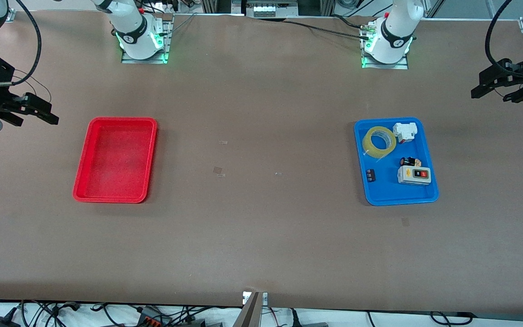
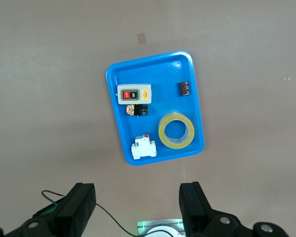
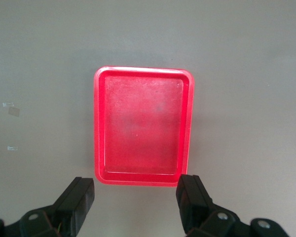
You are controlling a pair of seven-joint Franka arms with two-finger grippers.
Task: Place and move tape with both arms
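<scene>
The yellow tape roll (image 1: 379,141) lies flat in the blue tray (image 1: 395,196), in the tray's corner farthest from the front camera, beside a white breaker. It also shows in the left wrist view (image 2: 176,131). My left gripper (image 1: 493,88) hangs open and empty high over the table's end at the left arm's side, apart from the tray; its fingers (image 2: 79,205) frame bare table. My right gripper (image 1: 39,113) hangs open and empty high over the table's end at the right arm's side, apart from the red tray (image 1: 84,190). Its fingers (image 3: 193,200) show in the right wrist view.
The blue tray (image 2: 116,84) also holds a white breaker (image 1: 404,131), a grey switch box (image 1: 414,175), a small black part (image 1: 370,175) and a small black and tan part (image 1: 410,161). The red tray (image 3: 99,123) holds nothing. Brown table lies between the trays.
</scene>
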